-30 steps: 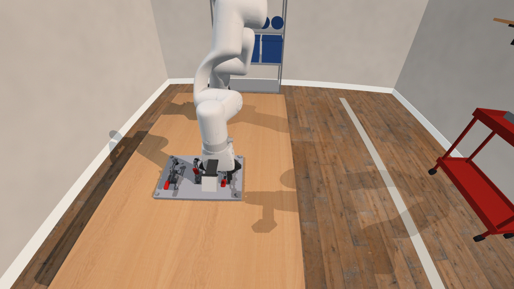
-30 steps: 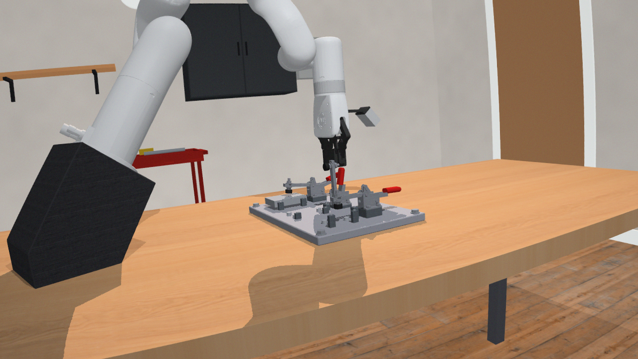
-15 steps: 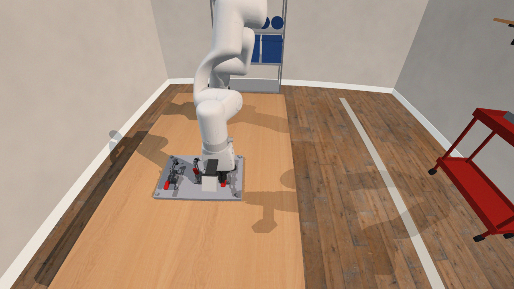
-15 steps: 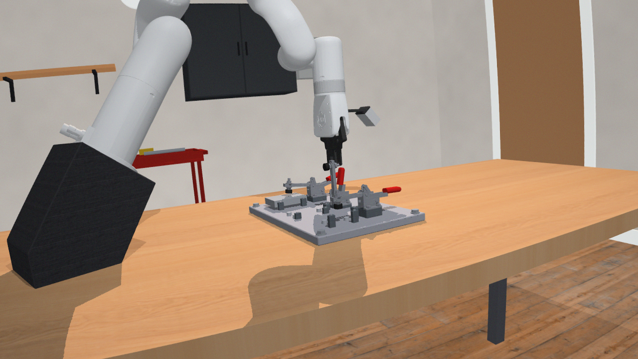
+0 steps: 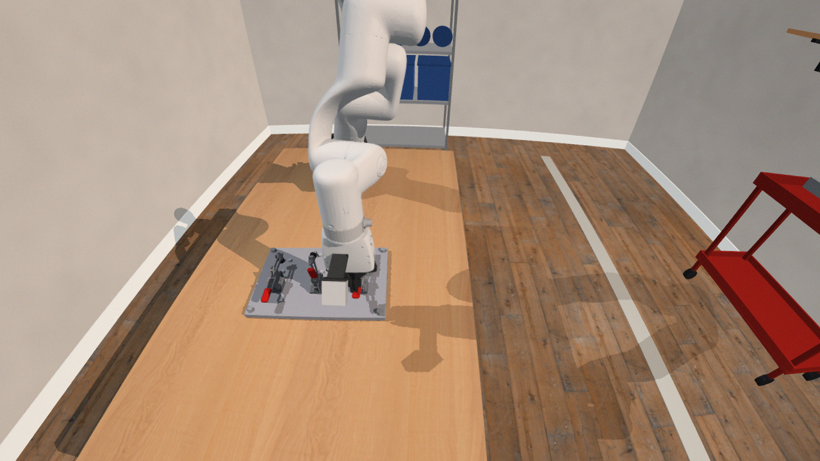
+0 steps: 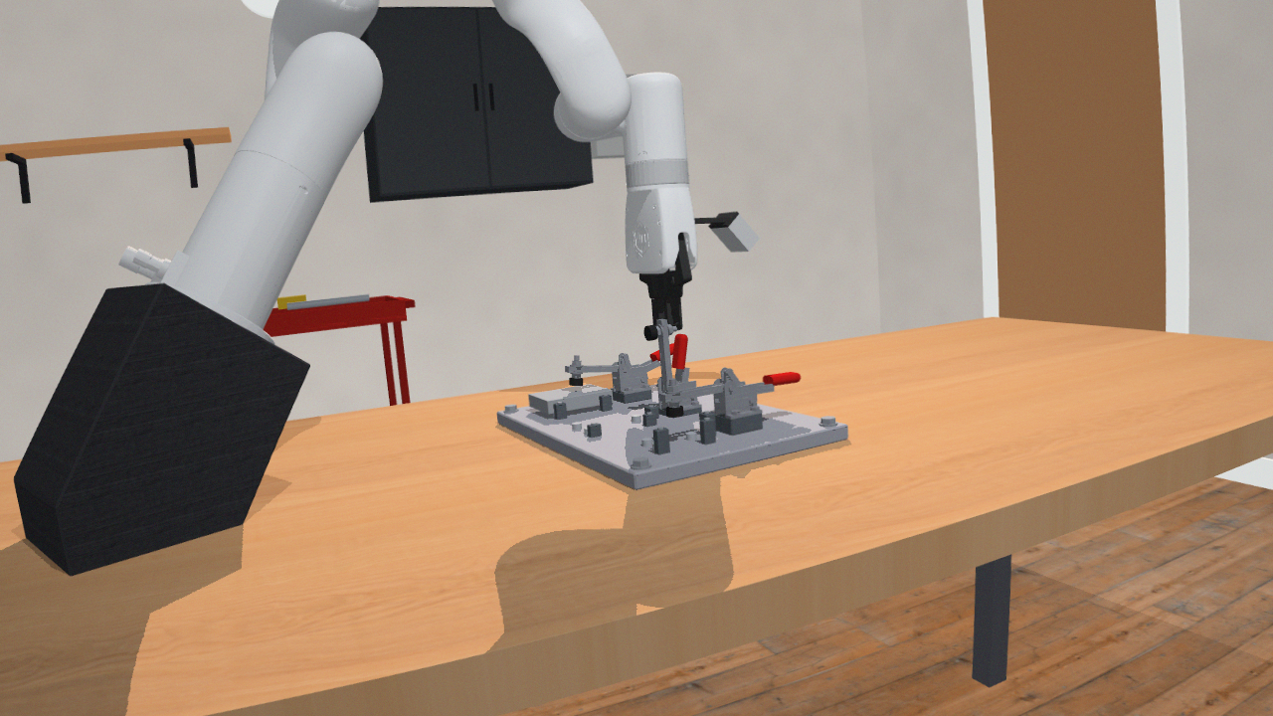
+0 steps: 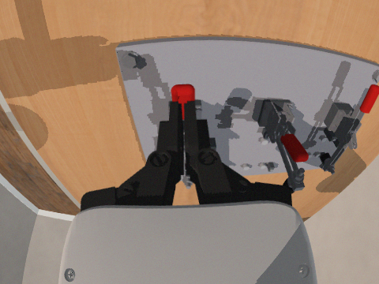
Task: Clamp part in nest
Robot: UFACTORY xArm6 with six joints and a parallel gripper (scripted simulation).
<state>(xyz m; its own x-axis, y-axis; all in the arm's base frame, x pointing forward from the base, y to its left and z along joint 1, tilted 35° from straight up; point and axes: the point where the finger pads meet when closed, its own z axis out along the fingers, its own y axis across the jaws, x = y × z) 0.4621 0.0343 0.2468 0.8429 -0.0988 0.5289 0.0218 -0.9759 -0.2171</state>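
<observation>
The fixture [image 6: 673, 434] lies on the counter [image 6: 934, 418]. In the top view the arm hides the fixture's middle. The gripper [image 7: 185, 110] hangs above the fixture's right side in that view, its fingers pressed together on nothing. The wrist view shows a red handle [image 7: 183, 94] past their tips. The exterior view shows the part [image 6: 563, 401] in the fixture's left nest; its seating is unclear.

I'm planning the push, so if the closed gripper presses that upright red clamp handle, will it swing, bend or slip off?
The red handle looks like a rigid pivoted lever, so it likely swings rather than bends. Its narrow rounded tip may let the shut gripper slide off sideways.
</observation>
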